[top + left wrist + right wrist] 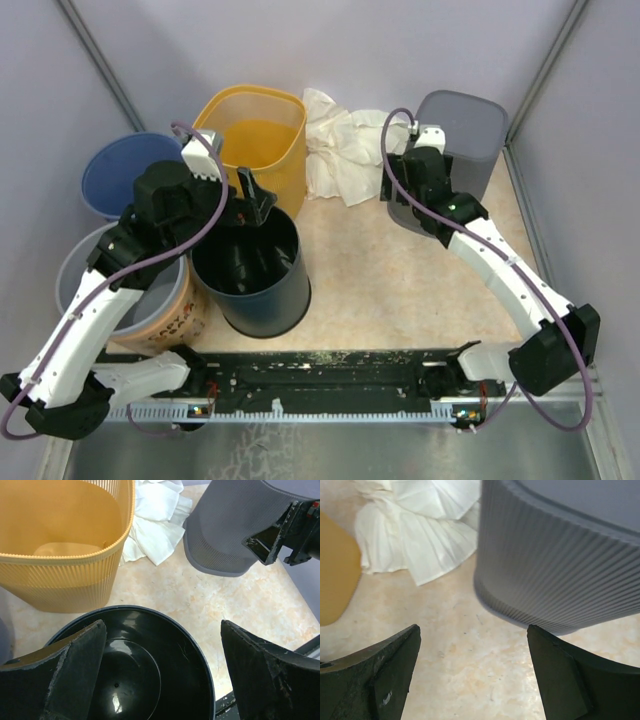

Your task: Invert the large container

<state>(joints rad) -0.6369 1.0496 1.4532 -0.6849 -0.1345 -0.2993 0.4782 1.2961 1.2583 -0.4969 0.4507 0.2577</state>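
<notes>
Two pincers stood wide open and neither had hold of anything. The large grey container [462, 122] stood upside down on the worktop [400, 290] at the upper right of the overhead frame, its closed base facing up and its wider rim down on the surface. The right pincer [472, 635] hung just beside that container's ribbed wall, high on its left side. In the right wrist view the container filled the upper right of the frame, above and behind the right-hand finger, while bare worktop showed between the two fingers; I could not tell whether that finger touched the wall. The left pincer [162, 625] hovered over the mouth of a dark round bin [272, 300] that stood upright at the centre of the overhead frame, well apart from the grey container. A yellow ribbed basket [65, 580] stood upright just behind the bin, and a crumpled white cloth [340, 150] lay between the basket and the grey container. A blue tub [115, 180] sat at the left of the overhead frame.
</notes>
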